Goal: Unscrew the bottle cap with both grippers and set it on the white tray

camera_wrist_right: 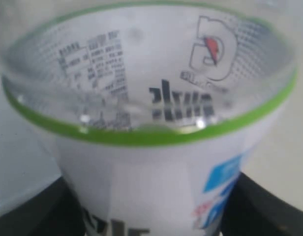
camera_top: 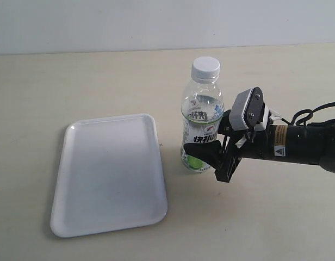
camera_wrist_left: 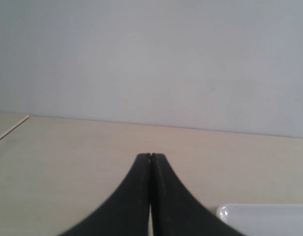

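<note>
Your right gripper (camera_top: 212,157) has its jaws clamped low on the bottle (camera_top: 202,130), which stands upright on the surface (camera_top: 265,217) just right of the white tray (camera_top: 110,174), with the cap (camera_top: 205,67) not off yet. The jaws of your left gripper (camera_wrist_left: 150,162) are pressed together, holding nothing. With a grip that low, the bottle could twist or tip once you torque the cap. There's nothing in the tray, and I can't tell if the bottle holds liquid.

Beige tabletop (camera_top: 75,81), plain whitish wall (camera_top: 156,22) behind, soft light

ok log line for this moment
right hand: shut on clear plastic bottle | left hand: shut, empty | white plastic cap: on bottle | glossy white tray: bare
</note>
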### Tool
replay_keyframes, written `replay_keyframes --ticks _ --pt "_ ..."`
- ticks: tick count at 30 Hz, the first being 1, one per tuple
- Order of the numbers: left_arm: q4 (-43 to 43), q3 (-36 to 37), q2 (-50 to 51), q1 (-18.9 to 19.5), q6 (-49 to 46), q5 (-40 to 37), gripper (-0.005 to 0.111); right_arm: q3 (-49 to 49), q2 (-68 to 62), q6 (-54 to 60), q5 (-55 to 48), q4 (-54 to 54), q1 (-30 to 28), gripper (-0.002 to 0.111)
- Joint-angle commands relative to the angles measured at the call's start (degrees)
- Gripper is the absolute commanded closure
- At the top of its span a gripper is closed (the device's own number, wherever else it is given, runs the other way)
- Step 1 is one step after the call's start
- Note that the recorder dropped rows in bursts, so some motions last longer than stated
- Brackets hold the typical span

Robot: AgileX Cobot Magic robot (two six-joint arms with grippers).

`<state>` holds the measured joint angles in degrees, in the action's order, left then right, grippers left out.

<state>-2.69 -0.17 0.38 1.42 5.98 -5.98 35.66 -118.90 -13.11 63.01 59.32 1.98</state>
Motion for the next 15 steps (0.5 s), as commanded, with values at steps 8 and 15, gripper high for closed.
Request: replay_keyframes --ticks 8,15 --pt "0.3 0.2 -0.4 -0.3 0.0 0.0 0.107 0.3 -0.1 1.1 -0.8 -1.8 0.1 0.108" --pt "0.3 0.2 -0.4 -0.3 0.0 0.0 0.107 0.3 -0.1 1.5 -0.8 -2.4 0.1 0.108"
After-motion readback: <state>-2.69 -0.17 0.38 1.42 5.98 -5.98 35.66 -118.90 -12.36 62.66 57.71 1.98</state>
